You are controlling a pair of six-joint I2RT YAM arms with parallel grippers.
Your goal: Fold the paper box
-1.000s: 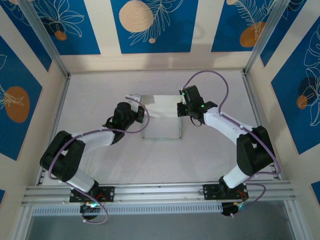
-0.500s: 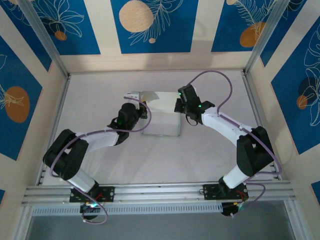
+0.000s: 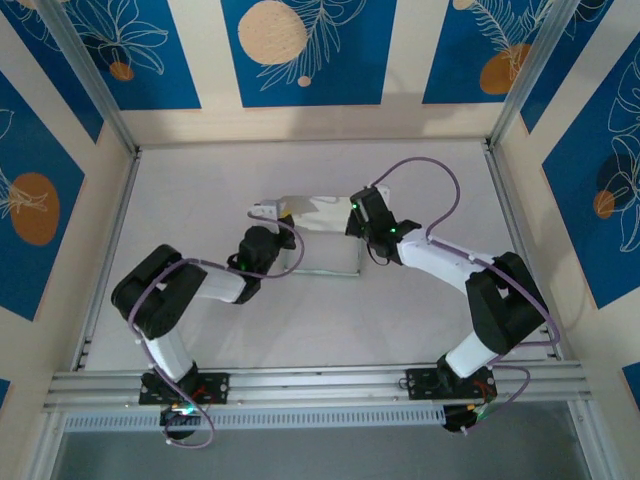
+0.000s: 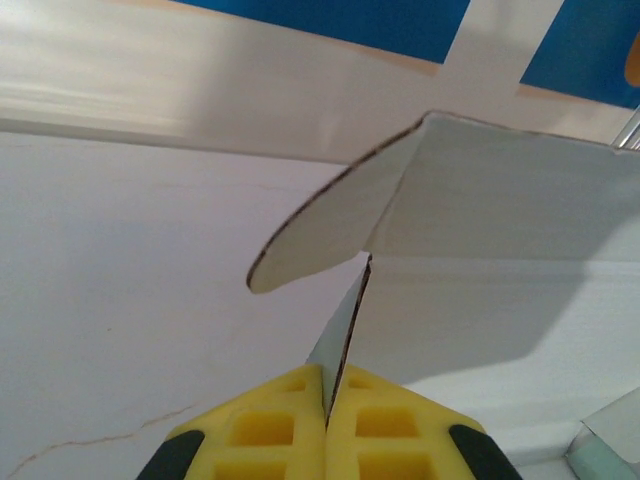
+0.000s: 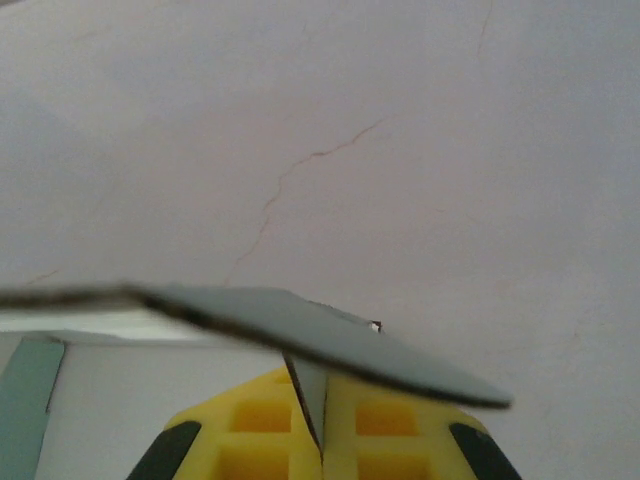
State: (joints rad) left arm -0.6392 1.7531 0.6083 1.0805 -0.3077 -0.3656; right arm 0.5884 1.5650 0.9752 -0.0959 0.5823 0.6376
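The box (image 3: 325, 250) sat near mid-table (image 3: 200, 190), partly raised, one panel flat and another lifted towards 12 o'clock; you had it held from both sides. Your left gripper (image 3: 283, 250) was at the box's 9 o'clock edge; in the left wrist view the left gripper (image 4: 328, 385) had its yellow pads pressed together on a thin wall of card standing edge-on, with a rounded flap (image 4: 320, 225) and a broad panel of the box (image 4: 500, 190) hanging above them. Your right gripper (image 3: 357, 222) was at the 2 o'clock corner; in the right wrist view the right gripper (image 5: 320, 415) likewise pinched a thin upright edge, under a flap of the box (image 5: 330, 340) seen almost edge-on.

You should have judged this card as very light and thin: stiff along a flat panel, weak across its scored creases, and quick to buckle or tear at the die-cut slits if pulled hard. It looked smooth, so a shallow pinch could have slipped. The sound hold was probably deep on a wall, close to a crease, not out on a flap tip; with both grippers clamped, any pull apart would have strained the card between them.
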